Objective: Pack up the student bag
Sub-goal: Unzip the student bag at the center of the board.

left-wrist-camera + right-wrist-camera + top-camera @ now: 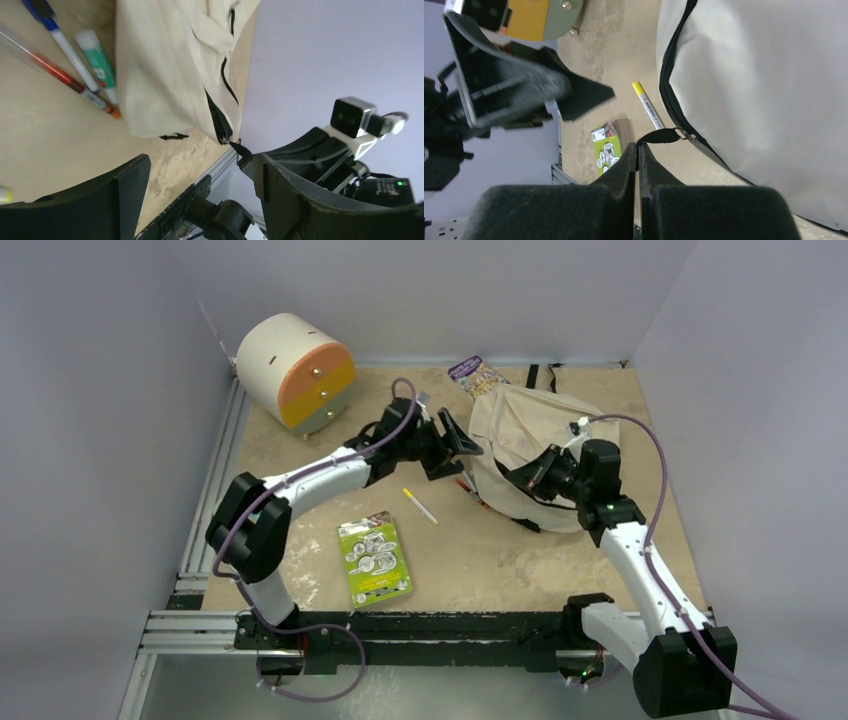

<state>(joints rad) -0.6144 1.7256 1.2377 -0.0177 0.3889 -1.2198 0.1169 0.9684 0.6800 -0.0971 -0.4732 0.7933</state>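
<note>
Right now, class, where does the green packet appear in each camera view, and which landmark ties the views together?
Top external: the green packet lies flat on the table, below centre, left of the middle.
Left wrist: not in it.
Right wrist: the green packet shows low, left of centre, partly hidden.
Shared landmark: the student bag, also seen at and.

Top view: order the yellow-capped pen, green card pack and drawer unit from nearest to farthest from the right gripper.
From the right gripper, shut on the student bag's zipper pull:
1. The yellow-capped pen, on the table just to its left.
2. The green card pack, further left, toward the arm bases.
3. The drawer unit, in the far-left corner.
</note>
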